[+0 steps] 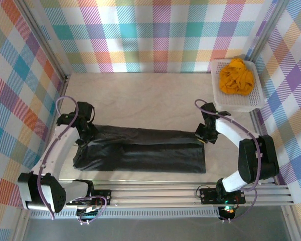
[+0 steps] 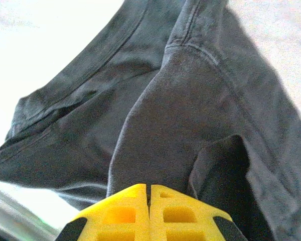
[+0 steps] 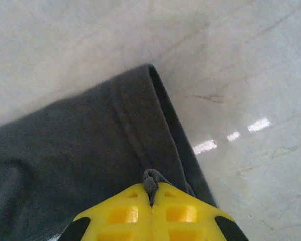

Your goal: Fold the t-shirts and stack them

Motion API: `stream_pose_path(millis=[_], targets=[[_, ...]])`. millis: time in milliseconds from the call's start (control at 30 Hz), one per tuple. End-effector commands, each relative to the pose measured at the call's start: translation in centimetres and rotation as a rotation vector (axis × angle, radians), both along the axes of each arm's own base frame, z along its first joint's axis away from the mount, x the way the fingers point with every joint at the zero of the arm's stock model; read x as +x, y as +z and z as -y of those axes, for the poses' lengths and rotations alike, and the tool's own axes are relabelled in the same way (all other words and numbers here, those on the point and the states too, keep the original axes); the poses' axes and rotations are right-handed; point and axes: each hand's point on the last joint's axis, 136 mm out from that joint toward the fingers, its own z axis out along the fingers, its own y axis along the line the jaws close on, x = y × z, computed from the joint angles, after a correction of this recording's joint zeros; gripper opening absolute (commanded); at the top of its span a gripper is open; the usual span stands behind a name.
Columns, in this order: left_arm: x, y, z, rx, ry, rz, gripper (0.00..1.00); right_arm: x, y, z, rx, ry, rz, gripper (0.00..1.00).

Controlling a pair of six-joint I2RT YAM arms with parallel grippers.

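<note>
While tight together, both jaws on t-shirt.

charcoal t-shirt folded flat, mustard t-shirt bunched

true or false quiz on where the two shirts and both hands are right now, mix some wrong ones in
1. The orange t-shirt lies folded on the table. False: it sits crumpled in the white basket.
2. The right hand is shut on an edge of the charcoal t-shirt. True.
3. The left hand hangs open over bare table. False: it is shut on the charcoal t-shirt's left end.
4. The white basket stands at the table's far right corner. True.
</note>
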Motion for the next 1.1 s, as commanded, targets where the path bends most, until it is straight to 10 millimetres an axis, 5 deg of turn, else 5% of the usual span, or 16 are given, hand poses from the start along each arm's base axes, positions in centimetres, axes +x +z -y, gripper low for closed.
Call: stream_pose_path(millis=[0, 433, 567, 733, 867, 1067], targets=[[-2.1, -1.4, -0.3, -0.01, 0.051, -0.045, 0.0, -1.1, 0.2, 0.0, 0.0, 0.006, -0.021, 0.0], [-4.7, -3.2, -0.9, 0.009, 0.086, -0.085, 0.0, -3.6, 1.3, 0.7, -0.029, -0.037, -0.053, 0.03], [-5.2, -4.0, -0.6, -0.013, 0.097, -0.098, 0.0, -4.9, 1.8, 1.8, -0.067, -0.062, -0.034, 0.29], [-5.5, -3.5, -0.6, -0.016, 0.123, -0.093, 0.47, -3.8, 2.7, 1.5, -0.048, -0.079, 0.021, 0.33], [-3.3, -1.9, -0.6, -0.019, 0.118, -0.017, 0.49, -1.5, 2.8, -0.5, 0.037, -0.079, 0.044, 0.31], [2.9, -1.0, -0.7, -0.048, 0.128, 0.053, 0.47, 0.5, 1.1, -3.7, 0.143, -0.074, -0.004, 0.25]])
